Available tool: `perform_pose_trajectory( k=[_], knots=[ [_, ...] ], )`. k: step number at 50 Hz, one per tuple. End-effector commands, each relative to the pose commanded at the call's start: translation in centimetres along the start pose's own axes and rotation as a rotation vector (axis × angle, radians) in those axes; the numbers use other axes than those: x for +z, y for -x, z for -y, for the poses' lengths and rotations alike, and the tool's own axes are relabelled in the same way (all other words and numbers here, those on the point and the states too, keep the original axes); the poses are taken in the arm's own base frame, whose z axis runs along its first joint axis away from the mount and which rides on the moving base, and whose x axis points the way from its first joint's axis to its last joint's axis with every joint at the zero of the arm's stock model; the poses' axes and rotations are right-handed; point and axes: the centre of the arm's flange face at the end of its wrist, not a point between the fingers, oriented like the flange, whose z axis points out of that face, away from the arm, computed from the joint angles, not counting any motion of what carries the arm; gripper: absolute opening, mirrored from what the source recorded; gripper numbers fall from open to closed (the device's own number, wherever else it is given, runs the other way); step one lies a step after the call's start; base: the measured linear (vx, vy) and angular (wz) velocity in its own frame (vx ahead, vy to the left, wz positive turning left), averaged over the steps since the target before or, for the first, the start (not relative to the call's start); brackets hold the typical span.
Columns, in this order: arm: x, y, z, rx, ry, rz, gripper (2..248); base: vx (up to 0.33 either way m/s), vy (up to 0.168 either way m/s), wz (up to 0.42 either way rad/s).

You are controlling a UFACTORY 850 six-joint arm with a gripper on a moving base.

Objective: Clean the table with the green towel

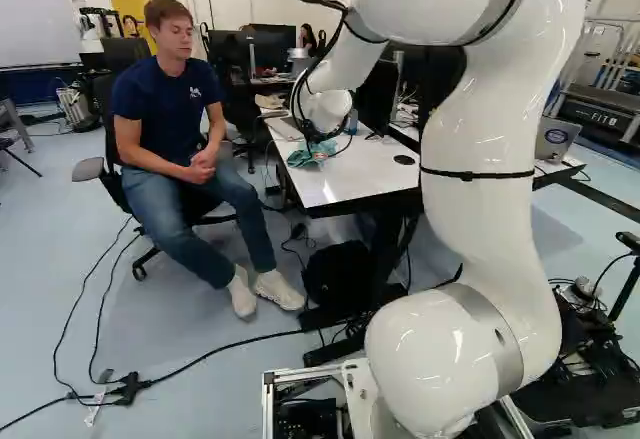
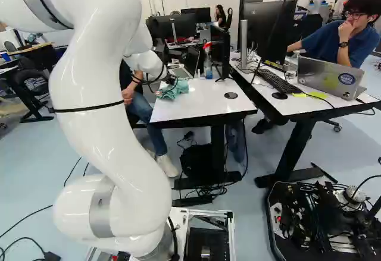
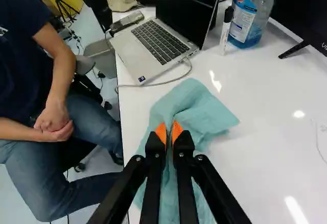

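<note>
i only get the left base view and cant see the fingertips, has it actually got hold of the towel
Observer: Yes. In the wrist view the gripper is shut, with a fold of the green towel pinched between its orange pads.

Operator: ok good, anything thin lying just ahead of it that i could drag along

Observer: Yes. A thin cable curves between the towel and the open laptop, close to the laptop's front edge.
</note>
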Motion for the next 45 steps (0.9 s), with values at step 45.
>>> perform_pose_trajectory(
  k=[45],
  knots=[
    [-4.7,-2.4,-1.1,0.02,0.0,-0.069,33,0.0,0.0,0.0]
  ],
)
